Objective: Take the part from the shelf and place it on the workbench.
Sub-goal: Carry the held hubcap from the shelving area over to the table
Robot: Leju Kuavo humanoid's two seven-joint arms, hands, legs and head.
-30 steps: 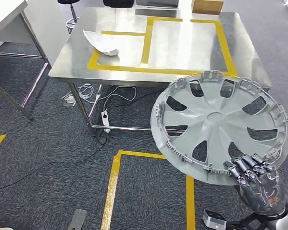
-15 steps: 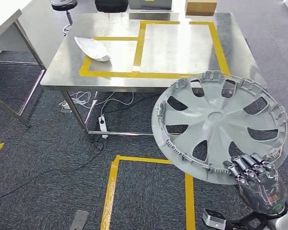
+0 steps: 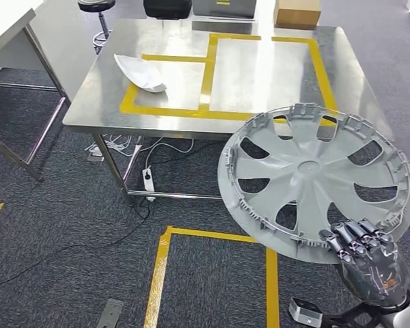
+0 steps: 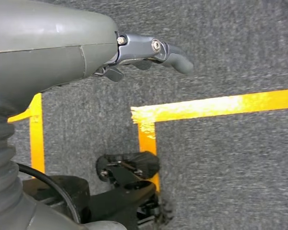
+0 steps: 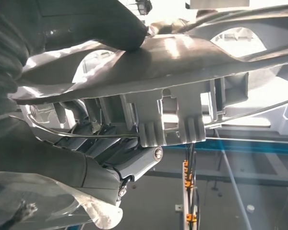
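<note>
Gripping the near rim of a large grey wheel cover (image 3: 313, 181), the robot's right hand (image 3: 367, 263) sits at the lower right of the head view, its dark fingers (image 3: 355, 236) curled over the edge. The wheel cover is round, with curved spokes and open slots between them, and a ring of small clips around its rim. It is held in the air, tilted a little, above the dark carpet. Its far edge overlaps the near right corner of the steel workbench (image 3: 89, 102) as seen from the head, though whether it touches cannot be told.

From the right wrist view, the thick thumb (image 5: 113, 24) presses on one face of the wheel cover (image 5: 193, 57) while the fingers (image 5: 135, 165) lie against the other side, by the clips.

On the workbench, yellow tape (image 3: 210, 68) marks out two rectangles side by side. A curved white part (image 3: 140, 74) lies on the left rectangle. A cardboard box (image 3: 297, 12) stands at the far edge.

The left hand (image 4: 99, 43) hangs over the carpet floor (image 4: 225, 158) with yellow tape lines, holding nothing, one finger (image 4: 171, 55) stretched out.
</note>
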